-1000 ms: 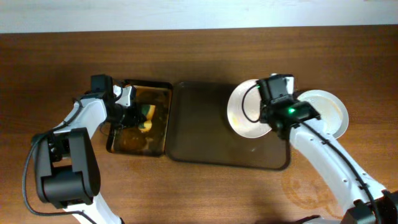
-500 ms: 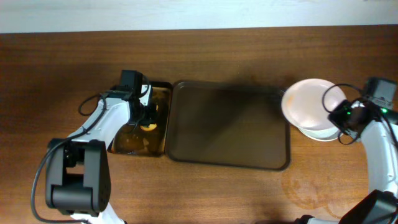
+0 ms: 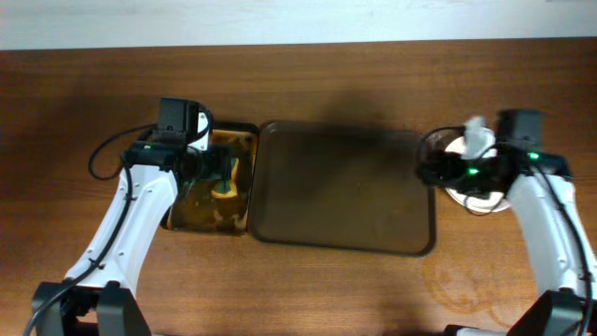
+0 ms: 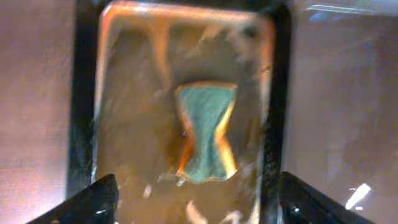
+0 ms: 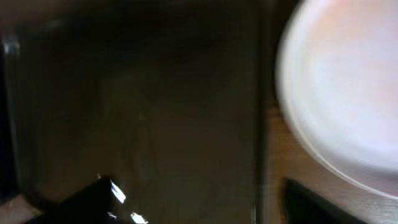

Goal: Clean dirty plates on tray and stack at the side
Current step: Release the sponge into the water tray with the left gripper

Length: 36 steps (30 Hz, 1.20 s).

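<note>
Overhead: white plates [image 3: 459, 147] sit on the wood tabletop [image 3: 326, 84], just right of the large brown tray [image 3: 345, 201].
From the wrist views, the right gripper [image 5: 193, 202] hovers at that tray's right edge beside the plates, fingers spread with nothing between them. The left gripper [image 4: 198, 190] hangs over the small black tray [image 4: 84, 93], fingers wide apart, with the green-yellow sponge [image 4: 205, 134] lying flat below. Plate count can't be read because the arm covers most of them.
</note>
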Available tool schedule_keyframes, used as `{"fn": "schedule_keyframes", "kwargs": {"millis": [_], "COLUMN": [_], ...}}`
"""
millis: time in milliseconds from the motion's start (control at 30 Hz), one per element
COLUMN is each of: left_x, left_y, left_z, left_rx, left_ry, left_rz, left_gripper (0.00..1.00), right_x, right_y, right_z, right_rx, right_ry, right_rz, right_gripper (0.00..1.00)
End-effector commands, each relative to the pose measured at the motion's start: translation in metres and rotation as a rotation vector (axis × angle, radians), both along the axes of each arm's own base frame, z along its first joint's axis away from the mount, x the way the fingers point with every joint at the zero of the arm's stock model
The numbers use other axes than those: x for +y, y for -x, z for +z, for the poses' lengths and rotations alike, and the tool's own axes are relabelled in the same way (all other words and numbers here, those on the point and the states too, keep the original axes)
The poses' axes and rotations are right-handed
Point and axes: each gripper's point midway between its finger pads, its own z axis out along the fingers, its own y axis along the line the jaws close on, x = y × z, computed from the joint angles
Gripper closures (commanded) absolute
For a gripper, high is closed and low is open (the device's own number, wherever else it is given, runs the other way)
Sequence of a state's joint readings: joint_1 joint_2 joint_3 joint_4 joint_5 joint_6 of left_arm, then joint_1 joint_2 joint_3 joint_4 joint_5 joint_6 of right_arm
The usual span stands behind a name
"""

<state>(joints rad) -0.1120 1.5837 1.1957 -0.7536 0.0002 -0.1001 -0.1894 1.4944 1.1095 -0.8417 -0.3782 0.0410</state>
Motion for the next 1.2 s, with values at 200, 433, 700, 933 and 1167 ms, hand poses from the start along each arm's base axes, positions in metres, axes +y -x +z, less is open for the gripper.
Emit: {"fn": "schedule_keyframes", "kwargs": {"millis": [200, 433, 700, 933, 1167], "left_x": [0.016, 0.017, 0.022, 0.022, 0.022], "left_y": [0.078, 0.102, 0.140, 0.140, 0.140], "left_z": [-0.005, 0.049, 0.108, 0.108, 0.108], "left_rx": [0.290, -0.093, -0.468, -0.468, -0.468], "left_ry": [-0.028, 0.032, 0.096, 0.096, 0.096], "left_rz": [0.123, 0.109, 0.108, 0.108, 0.108], "left_gripper": [0.08, 0.02, 0.00, 0.00, 0.00], "right_x": [0.040, 0.028, 0.027, 0.027, 0.027], "right_y": [0.049, 0.086, 0.107, 0.101, 0.105], "right_z": [-0.001, 0.059, 0.090, 0.076, 0.082], "right_rx": [0.140, -0.279, -0.445, -0.380, -0.435], "right_ry": [0.175, 0.242, 0.244, 0.244, 0.243], "right_rz": [0.152, 0.079, 0.058, 0.066, 0.060], "right_gripper": [0.02, 0.02, 0.02, 0.02, 0.01]}}
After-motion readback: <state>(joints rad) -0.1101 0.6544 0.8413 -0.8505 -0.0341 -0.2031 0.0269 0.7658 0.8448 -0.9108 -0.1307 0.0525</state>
